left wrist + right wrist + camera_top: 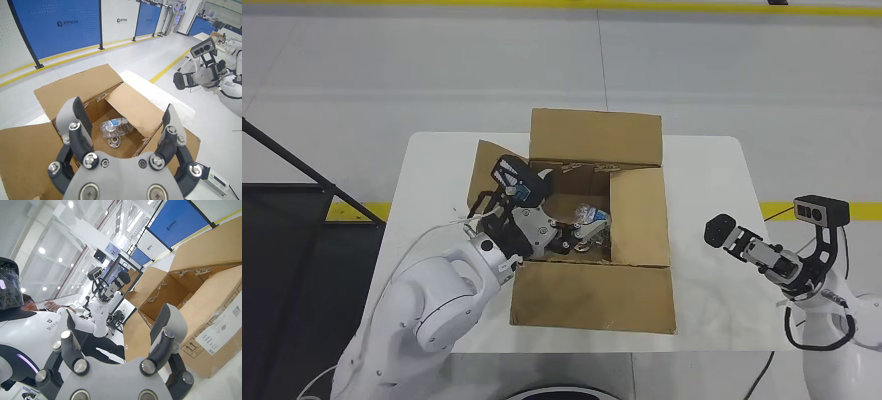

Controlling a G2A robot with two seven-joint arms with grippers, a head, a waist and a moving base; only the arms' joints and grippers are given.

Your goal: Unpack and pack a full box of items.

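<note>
White table [712, 170] on a grey floor [392, 70] with yellow lines [822, 210]; blue panels [56, 24] behind. One open cardboard box [592, 295] sits mid-table, holding one clear plastic bottle [115, 127] and one metal flange [114, 142], touching. Left gripper [122, 105] is over the box, jaws apart, empty. Right gripper [118, 312] is by the table's right edge, jaws apart, empty.

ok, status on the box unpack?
Left hand open, empty, over the open box. Right hand open, off beside the box. Bottle and metal flange lie on the box floor. One side flap leans inward next to the bottle.
</note>
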